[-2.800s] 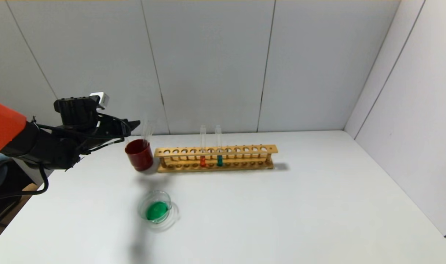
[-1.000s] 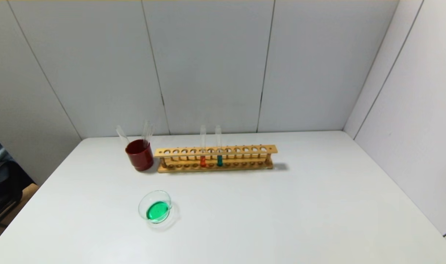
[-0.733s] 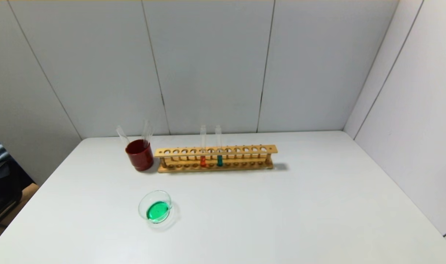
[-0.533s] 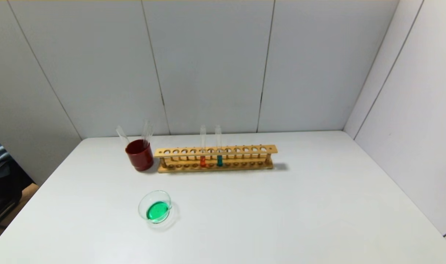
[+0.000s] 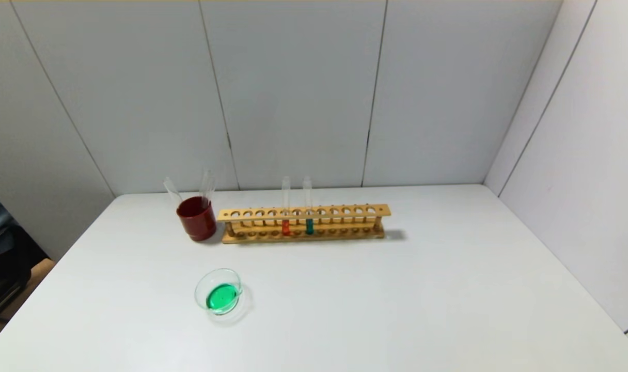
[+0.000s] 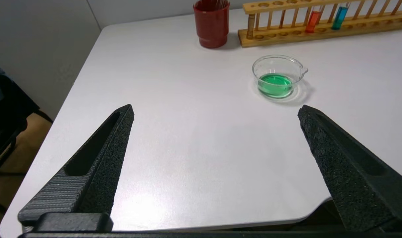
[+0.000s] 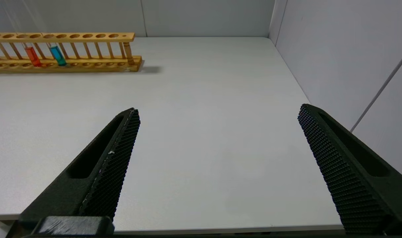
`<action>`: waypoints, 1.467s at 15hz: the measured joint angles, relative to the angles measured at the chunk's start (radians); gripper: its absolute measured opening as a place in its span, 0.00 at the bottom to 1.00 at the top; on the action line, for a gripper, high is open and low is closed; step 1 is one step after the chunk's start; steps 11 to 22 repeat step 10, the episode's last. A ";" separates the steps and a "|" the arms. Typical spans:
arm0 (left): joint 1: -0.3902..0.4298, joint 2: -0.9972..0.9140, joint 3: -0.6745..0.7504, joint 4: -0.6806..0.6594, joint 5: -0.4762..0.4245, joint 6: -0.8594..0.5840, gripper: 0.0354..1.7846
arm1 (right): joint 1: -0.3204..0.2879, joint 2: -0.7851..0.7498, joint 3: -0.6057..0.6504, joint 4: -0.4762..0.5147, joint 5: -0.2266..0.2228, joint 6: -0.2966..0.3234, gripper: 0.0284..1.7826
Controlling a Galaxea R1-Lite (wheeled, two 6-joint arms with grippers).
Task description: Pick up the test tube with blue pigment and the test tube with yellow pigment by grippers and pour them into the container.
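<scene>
The container (image 5: 199,290), a small clear glass dish, stands on the near left of the table and holds green liquid; it also shows in the left wrist view (image 6: 258,66). No tube with yellow liquid is in view. Two empty clear tubes (image 5: 207,182) lean in the dark-red cup (image 5: 196,221). My left gripper (image 6: 216,110) is open and empty over the table's near left corner, well short of the dish. My right gripper (image 7: 219,110) is open and empty over the near right edge. Neither arm shows in the head view.
A wooden rack (image 5: 303,212) stands at the back beside the red cup, holding an orange-red tube (image 5: 285,226) and a blue tube (image 5: 309,226). Walls close the back and the right side. The table's left edge drops to the floor.
The left arm, which was at the red cup, has drawn back out of the head view, and a second empty tube now leans in the cup. Only the left arm has moved in the last second.
</scene>
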 joint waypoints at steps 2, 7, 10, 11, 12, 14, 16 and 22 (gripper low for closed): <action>0.000 -0.001 -0.004 0.007 0.000 0.001 0.98 | 0.000 0.000 0.000 0.000 0.000 0.000 0.98; 0.000 -0.007 0.002 -0.020 0.005 -0.026 0.98 | 0.000 0.000 0.000 -0.001 0.000 -0.004 0.98; 0.000 -0.008 0.026 -0.093 0.016 -0.054 0.98 | 0.000 0.000 0.000 0.000 0.000 0.000 0.98; 0.000 -0.008 0.026 -0.093 0.016 -0.054 0.98 | 0.000 0.000 0.000 0.000 0.000 0.000 0.98; 0.000 -0.008 0.026 -0.093 0.016 -0.054 0.98 | 0.000 0.000 0.000 0.000 0.000 0.000 0.98; 0.000 -0.008 0.026 -0.093 0.016 -0.054 0.98 | 0.000 0.000 0.000 0.000 0.000 0.000 0.98; 0.000 -0.008 0.026 -0.093 0.016 -0.054 0.98 | 0.000 0.000 0.000 0.000 0.000 0.000 0.98; 0.000 -0.008 0.026 -0.093 0.016 -0.054 0.98 | 0.000 0.000 0.000 0.000 0.000 0.000 0.98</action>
